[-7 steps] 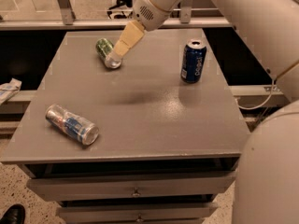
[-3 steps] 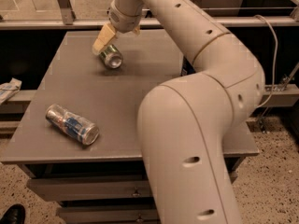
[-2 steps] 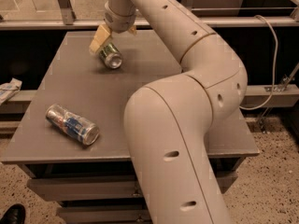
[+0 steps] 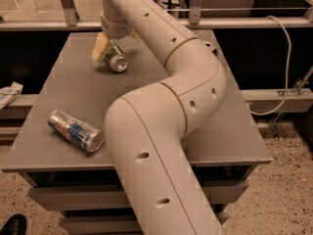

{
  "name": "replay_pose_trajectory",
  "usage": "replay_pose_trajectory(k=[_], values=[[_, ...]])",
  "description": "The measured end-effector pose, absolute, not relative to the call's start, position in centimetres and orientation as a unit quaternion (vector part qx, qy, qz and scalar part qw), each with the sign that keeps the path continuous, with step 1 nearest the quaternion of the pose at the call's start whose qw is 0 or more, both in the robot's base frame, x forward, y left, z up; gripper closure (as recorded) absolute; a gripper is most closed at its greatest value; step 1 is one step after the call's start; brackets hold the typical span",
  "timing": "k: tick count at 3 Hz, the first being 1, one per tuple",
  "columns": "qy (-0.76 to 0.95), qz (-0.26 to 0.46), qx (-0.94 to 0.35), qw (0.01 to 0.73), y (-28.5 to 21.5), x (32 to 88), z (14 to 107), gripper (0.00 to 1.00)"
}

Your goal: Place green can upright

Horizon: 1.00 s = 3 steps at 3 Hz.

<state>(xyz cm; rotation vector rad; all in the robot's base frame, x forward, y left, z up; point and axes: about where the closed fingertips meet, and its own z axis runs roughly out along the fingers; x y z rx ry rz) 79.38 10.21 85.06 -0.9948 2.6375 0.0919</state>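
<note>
The green can (image 4: 116, 58) lies on its side on the grey table (image 4: 73, 97) at the far left, its silver end facing the camera. My gripper (image 4: 103, 47) is right over the can's far end, with a pale fingertip (image 4: 100, 48) against the can's left side. The arm (image 4: 161, 131) sweeps across the middle of the view and hides the table's middle part.
A silver can with a blue-and-red label (image 4: 76, 130) lies on its side near the table's front left edge. A metal railing (image 4: 68, 6) runs behind the table. A white cable (image 4: 283, 58) hangs at the right. The dark blue can is hidden behind the arm.
The gripper has moved left from beside the green can to right over it. The arm now covers the table's middle and the dark blue can. Both lying cans have stayed put.
</note>
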Motion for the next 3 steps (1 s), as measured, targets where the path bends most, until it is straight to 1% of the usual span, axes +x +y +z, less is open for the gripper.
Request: replay_pose_trajectory(k=[1,2,3], values=[[0.927,0.014,-0.343,0.153,10.5,79.8,84.6,0.00],[0.927,-0.007,-0.344,0.152,11.1,80.1,84.7,0.18],[0.924,-0.025,-0.347,0.159,11.7,80.4,85.5,0.49]])
